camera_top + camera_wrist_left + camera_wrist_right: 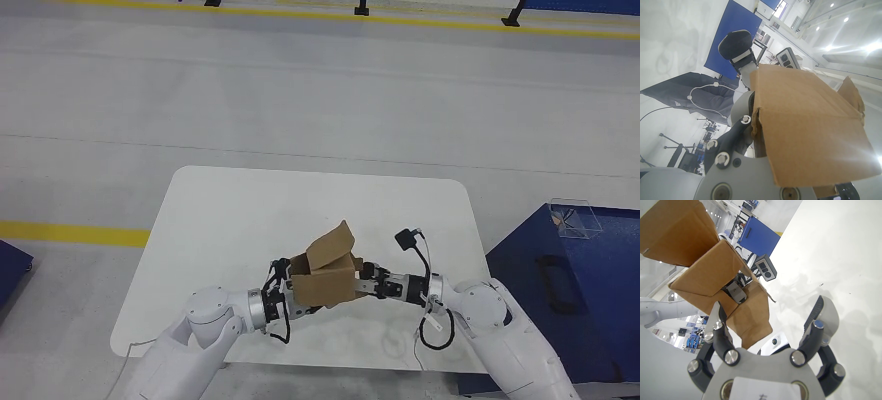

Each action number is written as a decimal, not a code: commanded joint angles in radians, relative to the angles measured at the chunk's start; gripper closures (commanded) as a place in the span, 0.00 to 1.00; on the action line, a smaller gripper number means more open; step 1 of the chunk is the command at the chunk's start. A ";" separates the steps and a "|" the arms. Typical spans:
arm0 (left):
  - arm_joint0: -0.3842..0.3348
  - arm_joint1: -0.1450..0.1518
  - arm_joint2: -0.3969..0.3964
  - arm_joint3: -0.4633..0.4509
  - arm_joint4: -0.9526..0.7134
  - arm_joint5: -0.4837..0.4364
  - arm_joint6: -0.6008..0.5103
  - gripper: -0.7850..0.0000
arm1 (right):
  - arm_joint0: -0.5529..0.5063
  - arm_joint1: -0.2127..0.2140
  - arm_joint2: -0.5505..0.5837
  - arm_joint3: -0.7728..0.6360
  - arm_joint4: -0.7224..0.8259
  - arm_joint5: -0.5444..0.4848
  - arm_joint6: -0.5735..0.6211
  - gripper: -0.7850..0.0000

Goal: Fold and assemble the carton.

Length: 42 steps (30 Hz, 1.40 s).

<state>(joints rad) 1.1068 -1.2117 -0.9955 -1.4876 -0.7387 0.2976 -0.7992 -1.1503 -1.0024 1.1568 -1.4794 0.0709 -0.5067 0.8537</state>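
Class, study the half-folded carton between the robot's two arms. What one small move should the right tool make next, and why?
Probably close the right tool on the near flap of the carton. Its fingers stand open, the near flap reaches into the gap between them, and one finger seems to touch the cardboard. The raised flap stands unfolded, so a grip seems needed first.

No text, number or sign can be read. A white rectangular label (762,389) sits on the grey wrist plate behind the right end effector (768,303). It carries a dark mark that is cut off at the edge, too little to make out. A small white tag (677,103) on the dark grey cloth (702,94) shows marks too small to tell.
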 commanded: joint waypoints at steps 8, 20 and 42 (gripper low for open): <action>-0.006 -0.003 0.002 0.010 -0.003 0.001 0.006 1.00 | 0.004 -0.002 -0.003 0.008 0.007 0.000 -0.004 0.00; -0.001 -0.005 -0.004 0.011 0.005 -0.018 0.020 1.00 | -0.012 0.007 0.079 0.008 -0.036 0.027 -0.114 0.00; 0.028 -0.003 -0.021 -0.008 0.042 -0.051 0.041 1.00 | -0.042 -0.023 -0.003 -0.101 -0.519 0.309 -0.471 0.00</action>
<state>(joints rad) 1.1342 -1.2143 -1.0152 -1.4954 -0.6972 0.2450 -0.7614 -1.1924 -1.0242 1.1593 -1.5763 -0.4439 -0.1983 0.3768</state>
